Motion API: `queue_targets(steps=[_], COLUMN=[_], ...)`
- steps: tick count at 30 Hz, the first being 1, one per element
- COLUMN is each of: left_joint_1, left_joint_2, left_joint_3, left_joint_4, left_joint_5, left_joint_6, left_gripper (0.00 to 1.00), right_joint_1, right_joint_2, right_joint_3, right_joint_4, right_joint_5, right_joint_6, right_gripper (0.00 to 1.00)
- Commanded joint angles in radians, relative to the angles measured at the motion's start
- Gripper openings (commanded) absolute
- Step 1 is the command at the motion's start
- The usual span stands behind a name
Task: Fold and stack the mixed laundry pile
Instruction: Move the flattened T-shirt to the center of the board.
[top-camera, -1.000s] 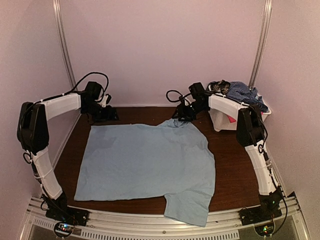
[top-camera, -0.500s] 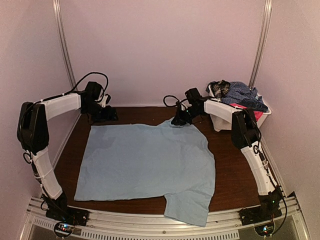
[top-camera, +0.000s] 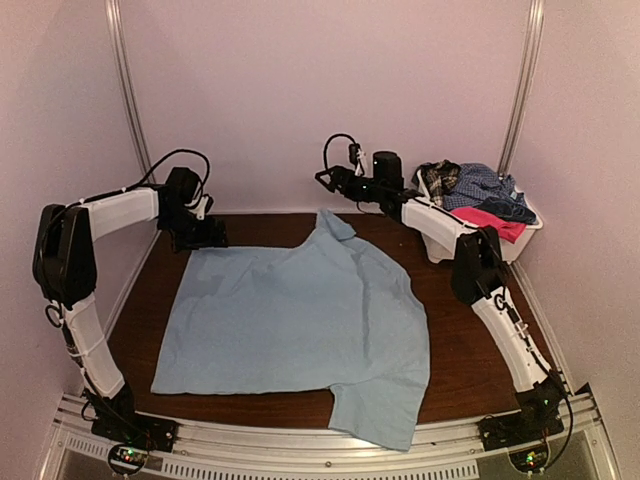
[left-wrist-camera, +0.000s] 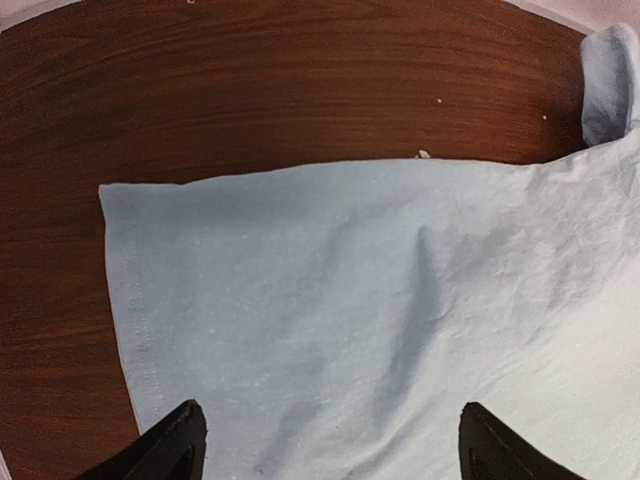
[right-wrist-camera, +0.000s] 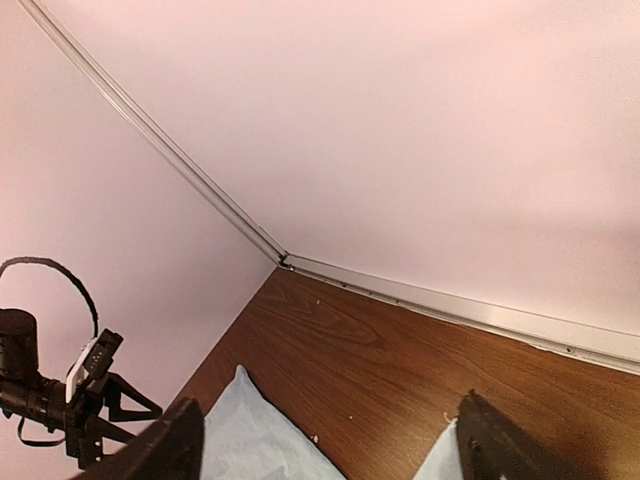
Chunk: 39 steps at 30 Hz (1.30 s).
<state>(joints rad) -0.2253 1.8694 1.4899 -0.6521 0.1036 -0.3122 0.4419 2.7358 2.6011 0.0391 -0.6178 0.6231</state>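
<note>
The light blue T-shirt (top-camera: 300, 320) looks limp and light, so I'd pinch its corners. The left end effector (left-wrist-camera: 335, 445) gapes over it near the counter's (top-camera: 465, 340) far-left corner. The right end effector (right-wrist-camera: 325, 440) gapes wide and empty.

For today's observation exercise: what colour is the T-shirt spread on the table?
The T-shirt is plain light blue, shown best in the top external view.

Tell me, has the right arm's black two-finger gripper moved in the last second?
Yes. The right gripper rose off the light blue T-shirt and swung farther left of the white plastic basket.
</note>
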Motion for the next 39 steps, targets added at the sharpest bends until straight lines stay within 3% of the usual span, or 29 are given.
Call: queue_targets(steps=[1,4,6,11,16,21,28,39], left_joint_1=[0.027,0.027,0.027,0.046,0.055,0.055,0.057,0.124], left_joint_2=[-0.037,-0.025,-0.014,0.037,0.09,0.132,0.182,0.279], left_joint_3=[-0.023,-0.03,-0.035,-0.023,0.015,0.032,0.027,0.093], left_joint_4=[0.033,0.048,0.057,0.081,0.097,0.096,0.095,0.062], left_joint_5=[-0.024,-0.003,0.007,0.016,0.037,0.056,0.029,-0.015], left_joint_6=[-0.017,-0.012,-0.009,-0.027,-0.038,-0.036,-0.042,-0.064], left_gripper=[0.91,0.92,0.91,0.87,0.83,0.8,0.81,0.81], right_joint_1=[-0.016,-0.041,-0.049,-0.051,-0.051,-0.048,-0.05,-0.141], right_joint_2=[-0.093,-0.242,-0.323,-0.437,-0.377,-0.264,-0.198,-0.066], right_joint_3=[-0.074,-0.227,-0.309,-0.534,-0.515,-0.395,-0.422,-0.262], right_joint_4=[-0.078,-0.269,-0.4,-0.542,-0.636,-0.741,-0.802,-0.92], right_joint_5=[0.035,0.081,0.152,0.212,0.261,0.251,0.286,0.502], right_joint_6=[-0.088,-0.205,-0.268,-0.339,-0.359,-0.368,-0.404,-0.401], right_gripper=[1.0,0.96,0.85,0.4,0.25,0.2,0.18,0.17])
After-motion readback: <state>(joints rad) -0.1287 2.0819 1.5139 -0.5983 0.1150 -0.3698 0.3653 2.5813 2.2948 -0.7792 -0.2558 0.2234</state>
